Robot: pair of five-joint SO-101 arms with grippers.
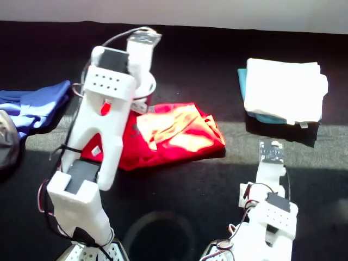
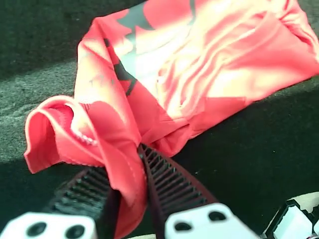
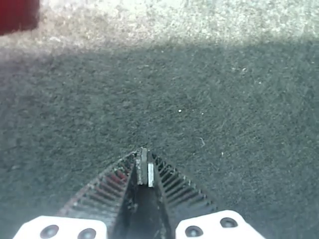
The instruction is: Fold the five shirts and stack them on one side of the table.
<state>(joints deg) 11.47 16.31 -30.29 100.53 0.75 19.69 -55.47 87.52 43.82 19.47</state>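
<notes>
A red shirt (image 1: 174,133) lies crumpled in the middle of the dark table. My left gripper (image 2: 130,154) is shut on a bunched edge of the red shirt (image 2: 199,74), lifting a fold of cloth at its left end. In the high view the left arm (image 1: 103,125) stretches over that end of the shirt. A folded white shirt (image 1: 284,89) rests on a folded teal one (image 1: 242,81) at the back right. A blue shirt (image 1: 35,106) lies unfolded at the left edge. My right gripper (image 3: 143,160) is shut with nothing in it, low over bare cloth near the front right (image 1: 272,152).
A grey garment (image 1: 8,141) shows at the far left edge beside the blue shirt. The table cover (image 1: 179,206) is dark fabric, bare at the front centre between the two arm bases.
</notes>
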